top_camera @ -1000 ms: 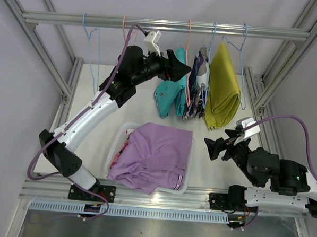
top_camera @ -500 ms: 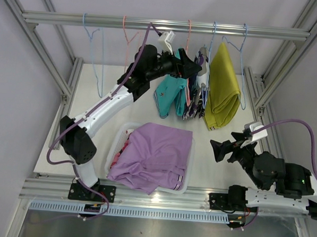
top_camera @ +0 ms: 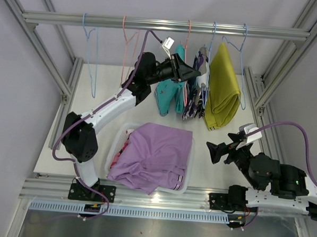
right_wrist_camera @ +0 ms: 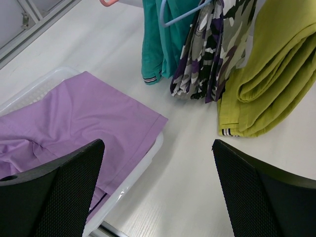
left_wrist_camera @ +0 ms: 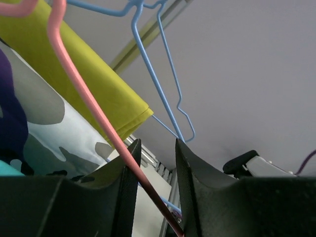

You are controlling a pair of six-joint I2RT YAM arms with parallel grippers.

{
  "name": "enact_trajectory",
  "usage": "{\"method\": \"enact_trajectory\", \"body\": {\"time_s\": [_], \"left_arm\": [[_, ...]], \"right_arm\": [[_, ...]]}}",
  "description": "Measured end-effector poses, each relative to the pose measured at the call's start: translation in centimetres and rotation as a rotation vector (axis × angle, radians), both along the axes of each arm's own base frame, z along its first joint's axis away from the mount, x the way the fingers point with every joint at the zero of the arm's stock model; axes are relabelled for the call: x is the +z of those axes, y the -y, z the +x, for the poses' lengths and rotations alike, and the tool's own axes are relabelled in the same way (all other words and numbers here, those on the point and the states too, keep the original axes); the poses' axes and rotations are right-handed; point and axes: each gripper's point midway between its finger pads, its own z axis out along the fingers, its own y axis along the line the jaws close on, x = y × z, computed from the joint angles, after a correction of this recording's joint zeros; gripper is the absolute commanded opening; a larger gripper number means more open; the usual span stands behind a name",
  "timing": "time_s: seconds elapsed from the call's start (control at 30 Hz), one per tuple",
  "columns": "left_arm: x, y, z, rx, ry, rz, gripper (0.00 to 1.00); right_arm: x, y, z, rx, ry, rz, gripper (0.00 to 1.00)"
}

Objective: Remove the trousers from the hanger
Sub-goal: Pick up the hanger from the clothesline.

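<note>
Straddles thin pink wire hanger (left_wrist_camera: 88, 96) between narrowed, unclamped jaws of left pincer (left_wrist_camera: 156, 148); holds right pincer (right_wrist_camera: 157, 153) wide open, empty, teal folded cloth trousers (right_wrist_camera: 157, 44) ahead.

A robotics lab cell: aluminium frame (top_camera: 160, 192) around a white tabletop (top_camera: 107, 84), plain walls (top_camera: 13, 143), hangers (left_wrist_camera: 101, 113) on an overhead rail (top_camera: 163, 26), left arm (top_camera: 108, 108) and right arm (top_camera: 275, 175) bolted at the near edge.
</note>
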Motion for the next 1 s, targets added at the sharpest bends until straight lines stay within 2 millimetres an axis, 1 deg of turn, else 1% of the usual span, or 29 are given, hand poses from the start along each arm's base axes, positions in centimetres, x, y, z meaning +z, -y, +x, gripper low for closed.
{"method": "enact_trajectory", "body": {"time_s": [0.03, 0.1, 0.13, 0.2, 0.23, 0.37, 0.63, 0.73, 0.87, 1.0], "left_arm": [[0.1, 0.0, -0.1, -0.01, -0.005, -0.008, 0.3], [0.2, 0.0, -0.5, -0.031, -0.034, -0.024, 0.23], [0.1, 0.0, -0.5, -0.034, -0.055, -0.031, 0.16], [-0.4, -0.2, -0.4, -0.031, -0.111, -0.04, 0.08], [-0.6, -0.4, -0.2, -0.024, -0.131, -0.046, 0.01], [-0.8, -1.0, 0.5, -0.007, -0.176, -0.064, 0.01], [-0.4, -0.9, 0.2, -0.021, -0.18, -0.074, 0.01], [0.1, -0.9, 0.1, -0.022, -0.188, -0.063, 0.0], [2.2, -0.9, -0.5, -0.032, -0.173, -0.047, 0.0], [5.5, -1.1, -1.4, -0.038, -0.115, -0.059, 0.0]], "right_arm": [[0.0, 0.0, 0.0, 0.001, -0.001, 0.002, 0.97], [0.0, 0.1, 0.0, 0.002, -0.001, 0.012, 0.96], [0.0, 0.2, -0.1, 0.004, 0.0, 0.017, 0.96], [0.1, 0.4, -0.1, 0.007, 0.0, 0.029, 0.96], [0.1, 0.4, -0.1, 0.008, 0.001, 0.033, 0.97], [0.1, 0.4, -0.2, 0.011, 0.0, 0.038, 0.97], [0.1, 0.3, -0.1, 0.009, 0.0, 0.036, 0.96], [-0.1, 0.1, -0.1, 0.01, -0.002, 0.025, 0.96], [-0.4, -0.4, 0.0, 0.01, -0.006, -0.001, 0.97], [-0.7, -0.9, 0.0, 0.014, -0.011, -0.025, 0.97]]}}
